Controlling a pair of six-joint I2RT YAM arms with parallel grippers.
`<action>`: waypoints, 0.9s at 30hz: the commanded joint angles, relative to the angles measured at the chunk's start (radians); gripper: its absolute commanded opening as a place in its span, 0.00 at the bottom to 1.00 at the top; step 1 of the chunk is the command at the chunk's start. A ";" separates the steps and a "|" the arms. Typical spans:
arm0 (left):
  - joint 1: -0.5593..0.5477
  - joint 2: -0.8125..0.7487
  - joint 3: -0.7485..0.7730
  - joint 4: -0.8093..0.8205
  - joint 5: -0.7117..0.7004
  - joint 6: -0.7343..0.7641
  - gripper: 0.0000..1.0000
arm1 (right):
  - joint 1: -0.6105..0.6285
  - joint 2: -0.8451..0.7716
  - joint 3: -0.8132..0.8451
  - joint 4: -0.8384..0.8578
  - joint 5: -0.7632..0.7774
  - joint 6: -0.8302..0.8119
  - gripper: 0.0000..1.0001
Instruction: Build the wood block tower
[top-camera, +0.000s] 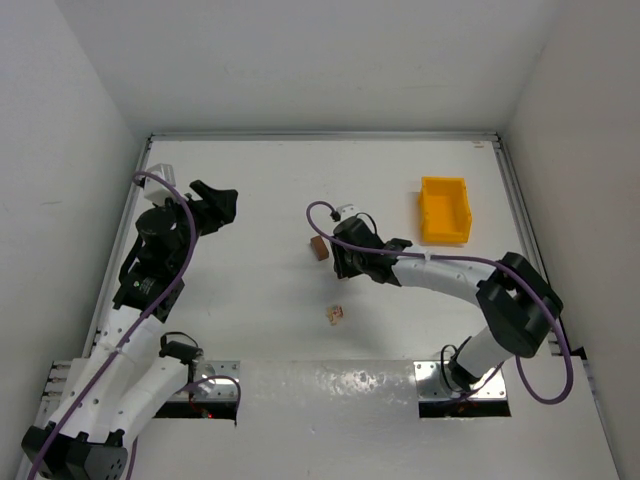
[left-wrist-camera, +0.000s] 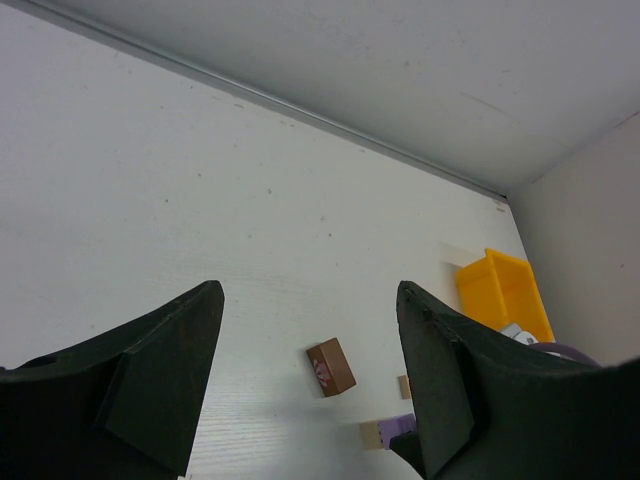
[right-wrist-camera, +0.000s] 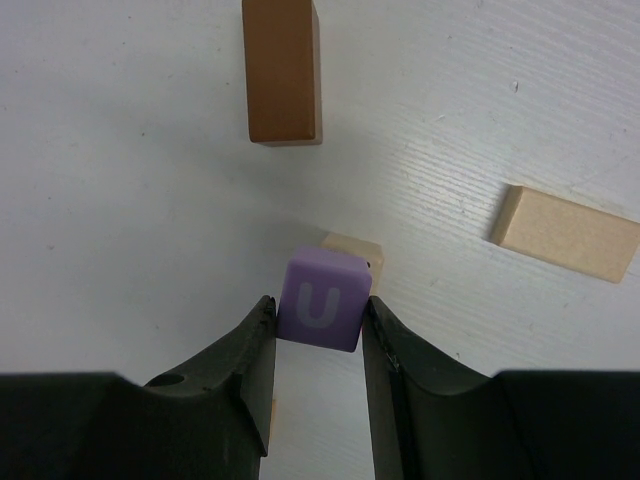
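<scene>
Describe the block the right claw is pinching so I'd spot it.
From the yellow bin, look left to the right gripper mid-table. Between its fingers sits a purple block. Only it bears a white U; beside it lie a brown block and a pale tan block.

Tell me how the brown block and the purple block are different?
The brown block is long; the purple block is squarish. The purple block shows a white U; the brown block's top looks plain. The brown block lies free on the table; the right gripper pinches the purple block. Both are small.
</scene>
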 joint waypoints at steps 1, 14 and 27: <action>0.008 -0.011 0.006 0.042 0.008 0.001 0.67 | 0.005 0.002 0.039 0.018 0.023 -0.003 0.34; 0.008 -0.011 0.006 0.042 0.009 0.001 0.67 | 0.007 0.024 0.047 0.009 0.039 -0.012 0.34; 0.008 -0.008 0.006 0.042 0.009 0.002 0.67 | 0.007 0.044 0.063 -0.003 0.048 -0.025 0.34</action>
